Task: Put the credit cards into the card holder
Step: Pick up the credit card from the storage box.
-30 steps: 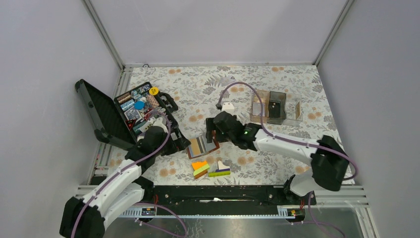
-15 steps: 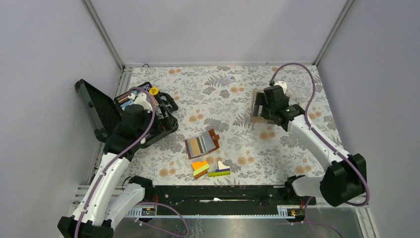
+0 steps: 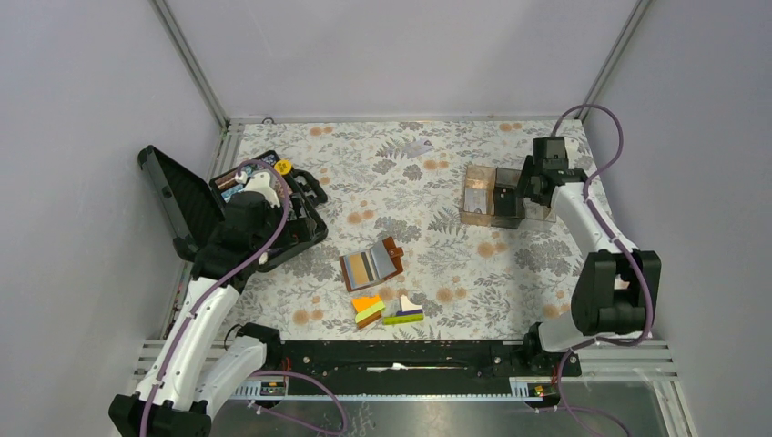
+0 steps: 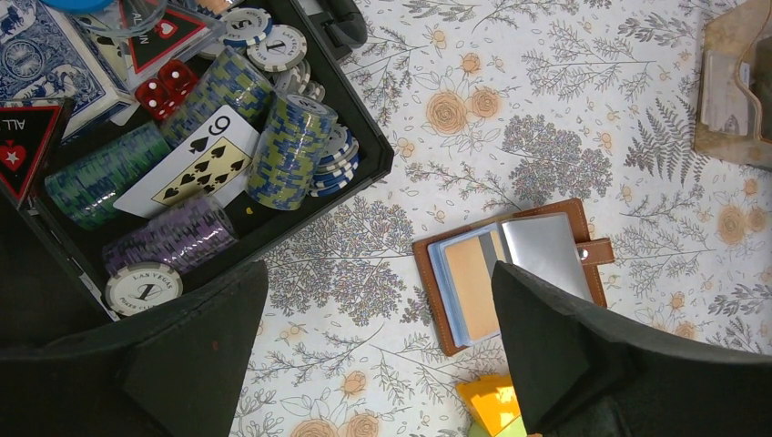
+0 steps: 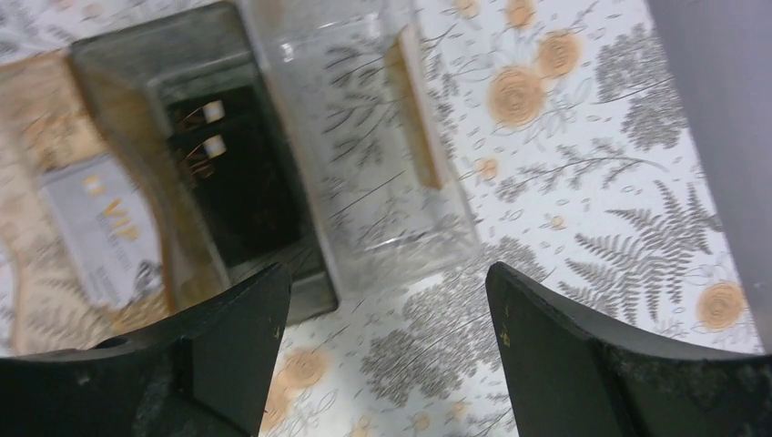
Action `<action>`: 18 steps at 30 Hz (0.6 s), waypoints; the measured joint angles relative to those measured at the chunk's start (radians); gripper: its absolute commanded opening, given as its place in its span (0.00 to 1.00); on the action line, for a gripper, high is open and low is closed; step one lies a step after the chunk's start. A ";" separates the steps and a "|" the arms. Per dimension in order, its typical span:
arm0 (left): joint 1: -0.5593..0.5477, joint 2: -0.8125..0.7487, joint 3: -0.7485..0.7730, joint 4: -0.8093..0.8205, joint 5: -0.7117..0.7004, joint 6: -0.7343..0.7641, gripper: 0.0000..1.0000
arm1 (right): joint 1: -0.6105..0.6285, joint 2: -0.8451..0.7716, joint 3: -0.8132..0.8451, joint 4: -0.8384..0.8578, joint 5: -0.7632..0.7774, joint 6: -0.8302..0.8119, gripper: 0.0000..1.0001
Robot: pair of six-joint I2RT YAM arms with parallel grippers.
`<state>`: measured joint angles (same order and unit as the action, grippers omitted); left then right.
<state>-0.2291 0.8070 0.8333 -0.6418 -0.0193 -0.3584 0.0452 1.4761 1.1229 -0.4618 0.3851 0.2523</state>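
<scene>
The brown leather card holder lies open in the middle of the table. In the left wrist view it shows a tan card and a grey card in its sleeves. Another grey card marked VIP lies in the brown compartment box. My left gripper hangs open and empty above the case edge, left of the holder. My right gripper is open and empty above the compartment boxes.
An open black case at the left holds poker chips, playing cards and red dice. Orange, green and purple blocks lie in front of the holder. Dark and clear boxes stand at the back right near the wall.
My right arm has swung from the card holder to the back right, over the compartment boxes. My left arm has lifted from beside the holder to above the black case.
</scene>
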 measured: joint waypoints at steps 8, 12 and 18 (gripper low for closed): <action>0.002 0.000 0.000 0.000 0.008 0.004 0.99 | -0.100 0.185 0.103 -0.001 0.040 -0.053 0.84; 0.003 0.000 0.000 0.000 0.008 0.004 0.99 | -0.121 0.284 0.158 -0.008 0.051 -0.073 0.82; 0.008 0.000 -0.003 0.000 0.008 0.004 0.99 | -0.123 0.388 0.192 -0.014 0.075 -0.094 0.80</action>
<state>-0.2211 0.8066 0.8299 -0.6418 -0.0113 -0.3546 -0.0776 1.8637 1.3151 -0.4759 0.4603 0.1581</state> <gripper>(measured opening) 0.985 0.812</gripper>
